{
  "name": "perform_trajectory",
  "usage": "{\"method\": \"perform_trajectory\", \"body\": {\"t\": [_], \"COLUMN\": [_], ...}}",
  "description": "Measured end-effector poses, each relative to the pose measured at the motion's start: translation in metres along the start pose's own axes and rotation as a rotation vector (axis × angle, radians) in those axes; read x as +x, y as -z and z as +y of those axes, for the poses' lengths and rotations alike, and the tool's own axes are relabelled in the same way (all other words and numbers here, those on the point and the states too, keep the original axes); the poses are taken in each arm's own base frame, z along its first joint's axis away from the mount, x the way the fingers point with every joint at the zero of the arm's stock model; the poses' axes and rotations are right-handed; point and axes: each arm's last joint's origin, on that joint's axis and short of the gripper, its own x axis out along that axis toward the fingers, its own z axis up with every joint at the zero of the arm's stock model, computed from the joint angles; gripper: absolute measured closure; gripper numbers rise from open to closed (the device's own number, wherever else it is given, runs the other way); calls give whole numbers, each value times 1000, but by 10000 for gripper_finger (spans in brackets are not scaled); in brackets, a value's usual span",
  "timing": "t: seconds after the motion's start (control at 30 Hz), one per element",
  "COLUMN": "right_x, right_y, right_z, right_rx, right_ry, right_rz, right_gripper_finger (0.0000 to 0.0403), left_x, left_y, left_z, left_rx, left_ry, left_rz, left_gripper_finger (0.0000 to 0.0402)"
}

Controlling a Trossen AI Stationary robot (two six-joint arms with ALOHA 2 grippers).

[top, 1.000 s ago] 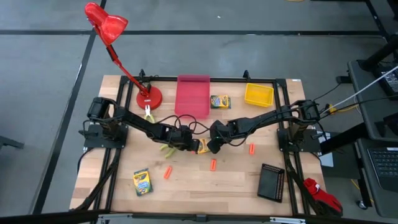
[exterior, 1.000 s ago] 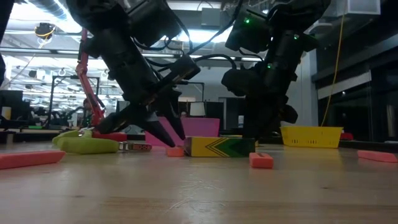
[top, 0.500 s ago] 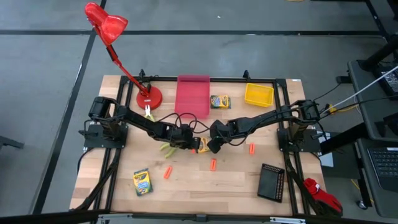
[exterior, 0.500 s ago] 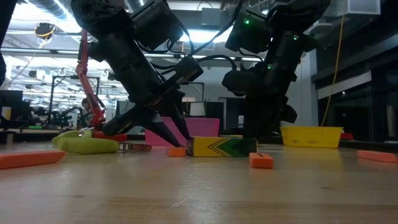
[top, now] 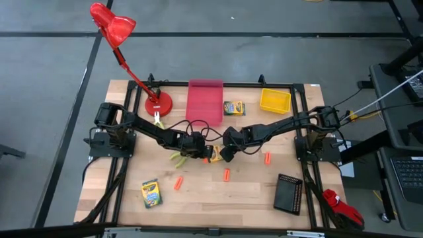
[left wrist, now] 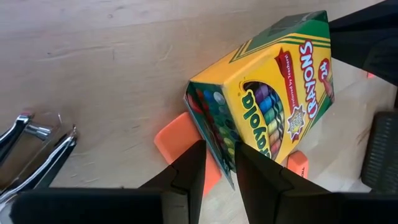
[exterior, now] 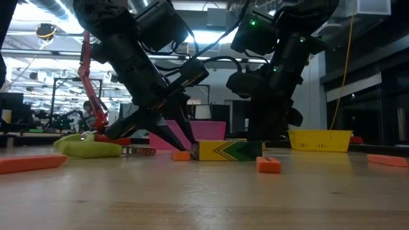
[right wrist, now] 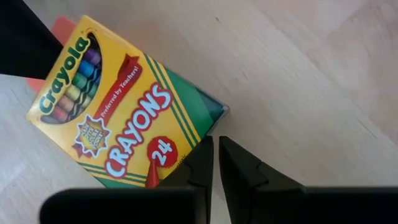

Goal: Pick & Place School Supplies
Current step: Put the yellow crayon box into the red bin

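High view says barely started: nothing sits in the pink rectangular bin point(top: 205, 100) or yellow bin point(top: 274, 100). Mid-table, the left gripper point(left wrist: 216, 163) stands part-open at the yellow-and-green cardboard crayon box point(top: 215, 154); the right gripper point(right wrist: 215, 163) is almost closed at its other end. 2 more boxes, orange stubs wait.

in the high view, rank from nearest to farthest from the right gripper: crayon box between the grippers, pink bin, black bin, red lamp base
From the right gripper:
1. Crayon box between the grippers, at its fingertips at table centre.
2. Pink bin, at the far edge, middle.
3. and 4. Black bin, near right corner, and red lamp base, far left: too close to call.
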Motion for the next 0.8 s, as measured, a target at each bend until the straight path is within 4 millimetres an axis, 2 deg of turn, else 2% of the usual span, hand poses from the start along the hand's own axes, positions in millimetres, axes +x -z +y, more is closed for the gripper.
{"method": "perform_trajectory", "body": {"t": [0.2, 0.37, 0.5, 0.8], "right_x": [0, 0, 0, 0], "right_y": [-1, -1, -1, -1], "right_z": [1, 2, 2, 2], "right_rx": [1, 1, 2, 1], "right_ry": [-8, -22, -24, -22], "right_rz": [-5, -8, -10, -6], "right_gripper_finger": [378, 397, 394, 381], "left_x": [0, 1, 5, 3], "left_y": [0, -1, -1, -1], "left_z": [1, 3, 5, 6], "left_rx": [0, 0, 6, 49], "left_ry": [-16, -28, -40, -49], "left_rz": [-5, -27, -32, -36], "left_gripper_finger": [324, 362, 395, 399]}}
